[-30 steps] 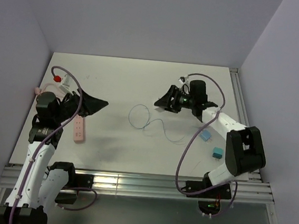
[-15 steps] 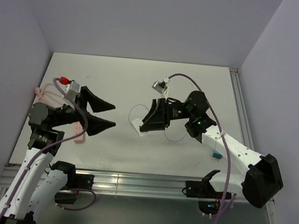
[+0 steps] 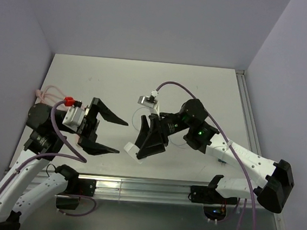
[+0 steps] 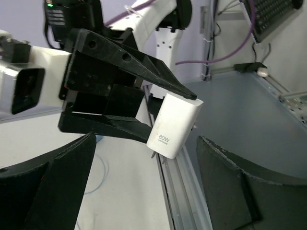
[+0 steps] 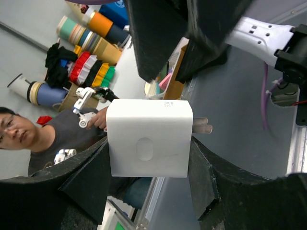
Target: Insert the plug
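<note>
Overhead, top view: plug (image 3: 131, 150) pinched at tip of right hand (image 3: 138, 145); left hand (image 3: 122, 138) spread wide, just beside right hand.
Left wrist: plug looks rigid, light, smooth-sided, probably slippery.
Right wrist: prongs (image 5: 201, 125) jut clear of right hand; best held by flat faces.

Overhead wide — wrist views close (share plug (image 4: 175, 125)).

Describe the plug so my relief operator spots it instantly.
Above the white table, look between the two arms at the right gripper. Pinched in it is the plug: the only white rounded block, metal prongs at one end, between black fingers.
</note>
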`<state>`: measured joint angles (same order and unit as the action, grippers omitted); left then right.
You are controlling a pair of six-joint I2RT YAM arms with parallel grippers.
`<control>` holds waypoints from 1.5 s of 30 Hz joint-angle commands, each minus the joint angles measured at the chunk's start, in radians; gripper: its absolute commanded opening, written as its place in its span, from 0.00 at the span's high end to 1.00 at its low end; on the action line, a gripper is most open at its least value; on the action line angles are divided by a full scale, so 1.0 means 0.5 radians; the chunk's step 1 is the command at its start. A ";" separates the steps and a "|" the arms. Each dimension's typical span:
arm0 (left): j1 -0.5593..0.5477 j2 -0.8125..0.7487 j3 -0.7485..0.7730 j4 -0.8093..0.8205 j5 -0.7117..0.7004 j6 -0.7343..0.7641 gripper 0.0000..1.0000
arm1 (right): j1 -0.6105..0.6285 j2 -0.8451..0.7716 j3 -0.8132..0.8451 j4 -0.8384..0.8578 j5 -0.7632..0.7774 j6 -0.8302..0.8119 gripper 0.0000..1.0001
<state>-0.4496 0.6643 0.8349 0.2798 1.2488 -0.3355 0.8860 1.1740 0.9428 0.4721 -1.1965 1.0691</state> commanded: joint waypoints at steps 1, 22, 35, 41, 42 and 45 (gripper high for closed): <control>-0.076 0.079 0.140 -0.210 0.171 0.241 0.11 | 0.050 -0.004 0.164 -0.020 0.024 -0.030 1.00; -0.503 0.463 0.438 -0.906 0.261 0.622 0.35 | 0.103 0.177 0.323 -0.106 -0.061 -0.049 1.00; -0.512 0.117 0.211 -0.735 -0.661 0.117 0.99 | -0.078 0.113 0.443 -0.710 0.107 -0.475 0.19; -0.512 -0.061 0.189 -0.670 -1.141 -0.209 0.99 | -0.161 -0.025 0.422 -1.054 0.475 -0.877 0.14; -0.512 -0.071 0.193 -0.661 -1.208 -0.246 0.99 | -0.158 -0.038 0.418 -1.085 0.551 -0.917 0.14; -0.512 -0.062 0.229 -0.698 -1.377 -0.369 0.99 | -0.158 -0.117 0.379 -1.122 0.690 -1.021 0.17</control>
<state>-0.7113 0.6491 0.9089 -0.1646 0.7563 -0.3954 0.8021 1.1572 1.1244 0.0051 -0.9543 0.6930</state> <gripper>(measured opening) 0.383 0.837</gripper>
